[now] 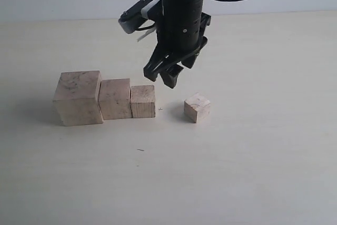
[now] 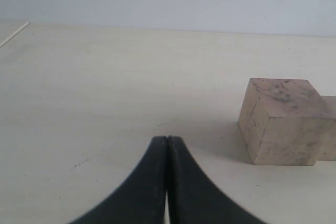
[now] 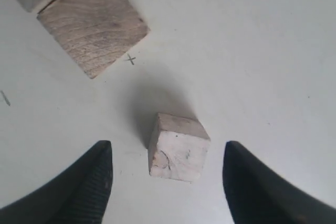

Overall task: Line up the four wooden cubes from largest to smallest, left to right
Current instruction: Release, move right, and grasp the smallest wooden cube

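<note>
Three wooden cubes stand touching in a row on the table: the largest cube (image 1: 79, 97) on the left, then the second cube (image 1: 115, 98), then the third cube (image 1: 143, 101). The smallest cube (image 1: 197, 108) sits apart to their right, turned at an angle. My right gripper (image 1: 162, 77) hangs open well above the table, over the gap between the third and smallest cubes. In the right wrist view the smallest cube (image 3: 178, 148) lies between the open fingertips of the right gripper (image 3: 167, 148), untouched. My left gripper (image 2: 167, 139) is shut and empty, left of the largest cube (image 2: 281, 121).
A small pencil cross (image 1: 160, 109) marks the pale table (image 1: 253, 172) just right of the third cube (image 3: 92, 22). A dark speck (image 1: 140, 150) lies in front of the row. The table's back edge meets a light wall. The left arm is outside the exterior view.
</note>
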`<state>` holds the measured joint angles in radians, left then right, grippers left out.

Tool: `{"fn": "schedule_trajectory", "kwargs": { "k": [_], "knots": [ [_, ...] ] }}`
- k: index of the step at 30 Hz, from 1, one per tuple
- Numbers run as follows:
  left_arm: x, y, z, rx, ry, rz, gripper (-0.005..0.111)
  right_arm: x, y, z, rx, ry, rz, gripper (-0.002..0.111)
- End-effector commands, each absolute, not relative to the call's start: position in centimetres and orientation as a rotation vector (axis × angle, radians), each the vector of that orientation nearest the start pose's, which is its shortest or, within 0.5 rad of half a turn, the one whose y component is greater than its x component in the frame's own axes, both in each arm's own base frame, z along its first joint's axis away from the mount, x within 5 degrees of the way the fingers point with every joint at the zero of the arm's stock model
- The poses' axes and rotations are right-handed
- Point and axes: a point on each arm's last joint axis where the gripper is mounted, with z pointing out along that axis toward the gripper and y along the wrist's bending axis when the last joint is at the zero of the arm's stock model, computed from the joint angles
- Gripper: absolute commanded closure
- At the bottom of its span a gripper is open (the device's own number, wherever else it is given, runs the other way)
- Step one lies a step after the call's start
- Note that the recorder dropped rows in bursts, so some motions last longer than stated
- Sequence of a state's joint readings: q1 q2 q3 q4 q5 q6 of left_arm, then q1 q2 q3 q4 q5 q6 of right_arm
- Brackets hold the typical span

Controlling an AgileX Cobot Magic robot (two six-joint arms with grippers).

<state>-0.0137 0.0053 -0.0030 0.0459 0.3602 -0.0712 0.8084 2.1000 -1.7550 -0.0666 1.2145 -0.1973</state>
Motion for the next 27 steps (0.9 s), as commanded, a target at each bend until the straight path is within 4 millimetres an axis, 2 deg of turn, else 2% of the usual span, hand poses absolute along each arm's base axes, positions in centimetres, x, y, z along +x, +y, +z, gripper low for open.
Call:
{"fn": "schedule_trajectory", "kwargs": {
  "k": [1, 7, 14, 21, 27],
  "knots": [
    [5.3, 0.0, 18.1, -0.027, 1.835, -0.026, 0.107, 30.5, 30.4, 21.8, -1.299, 2.723, -0.066, 0.045],
    [5.3, 0.0, 18.1, -0.027, 1.835, -0.026, 0.107, 31.7, 29.1, 21.7, -1.113, 2.811, -0.053, 0.041],
    [5.3, 0.0, 18.1, -0.027, 1.835, -0.026, 0.107, 31.2, 26.7, 18.9, -1.049, 2.986, -0.004, 0.041],
    [5.3, 0.0, 18.1, -0.027, 1.835, -0.026, 0.107, 30.4, 26.3, 17.8, -1.056, 3.038, 0.001, 0.041],
    [5.3, 0.0, 18.1, -0.027, 1.835, -0.026, 0.107, 30.6, 26.4, 17.2, -1.054, 3.002, 0.007, 0.041]
  ]
}}
